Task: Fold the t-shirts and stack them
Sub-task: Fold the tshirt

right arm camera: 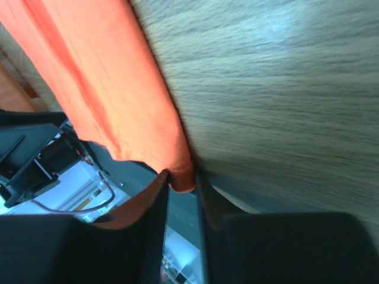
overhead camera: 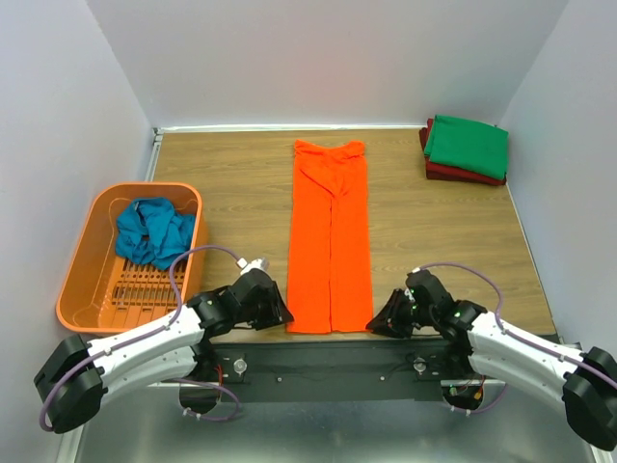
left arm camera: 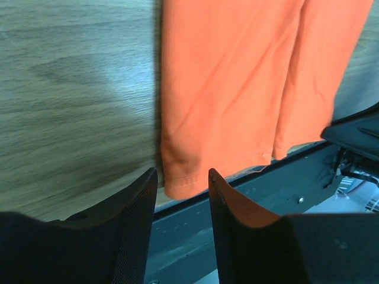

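the orange t-shirt (overhead camera: 331,236) was laid flat along the middle of the desk (overhead camera: 231,183), folded into a long narrow strip, with its collar end at the far side and its hem at the near edge. the left hand (overhead camera: 281,315) was held low at the near left corner of the hem. its fingers (left arm camera: 139,201) were seen clearly parted in the left wrist view, with the corner of the cloth just ahead of the gap and nothing held between them. the right hand (overhead camera: 378,323) was set at the near right corner of the hem. in the right wrist view its fingers (right arm camera: 151,201) were drawn close together, and the corner of the orange cloth was placed between their tips; whether the cloth was actually pinched could not be told. at the far right corner of the desk a folded green t-shirt (overhead camera: 468,145) was stacked on a folded dark red t-shirt (overhead camera: 463,175). a teal-blue t-shirt (overhead camera: 152,231) was left crumpled inside the orange basket (overhead camera: 82,280) at the left side of the desk.
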You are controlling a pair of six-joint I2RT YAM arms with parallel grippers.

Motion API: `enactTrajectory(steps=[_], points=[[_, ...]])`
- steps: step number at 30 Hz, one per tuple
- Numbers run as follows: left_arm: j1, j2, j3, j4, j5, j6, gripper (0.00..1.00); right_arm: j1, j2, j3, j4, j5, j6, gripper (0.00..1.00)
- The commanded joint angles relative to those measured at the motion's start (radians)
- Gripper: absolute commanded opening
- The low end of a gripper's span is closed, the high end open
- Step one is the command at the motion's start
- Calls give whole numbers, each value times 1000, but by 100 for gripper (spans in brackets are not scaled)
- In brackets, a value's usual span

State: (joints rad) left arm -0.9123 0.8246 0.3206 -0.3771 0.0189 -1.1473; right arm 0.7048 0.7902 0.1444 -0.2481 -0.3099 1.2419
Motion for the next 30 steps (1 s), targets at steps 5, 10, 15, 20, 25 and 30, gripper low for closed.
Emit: enactTrajectory(steps=[5,10,15,20,25,30], points=[[-8,51,21,-54,-5,40,47,-4,11,-25,-25,31,-25,22],[-11,82,8,-16,12,46,47,-2,1,-22,-23,31,-30,17],[-16,88,11,17,24,50,40,-4,-19,-16,-25,28,-27,14],[-20,91,9,30,33,57,34,-4,-31,3,-25,25,-35,13],[-23,110,8,78,53,66,24,-4,-2,41,-25,23,-59,12],[-23,120,43,86,46,104,0,-4,17,69,-25,23,-81,11]])
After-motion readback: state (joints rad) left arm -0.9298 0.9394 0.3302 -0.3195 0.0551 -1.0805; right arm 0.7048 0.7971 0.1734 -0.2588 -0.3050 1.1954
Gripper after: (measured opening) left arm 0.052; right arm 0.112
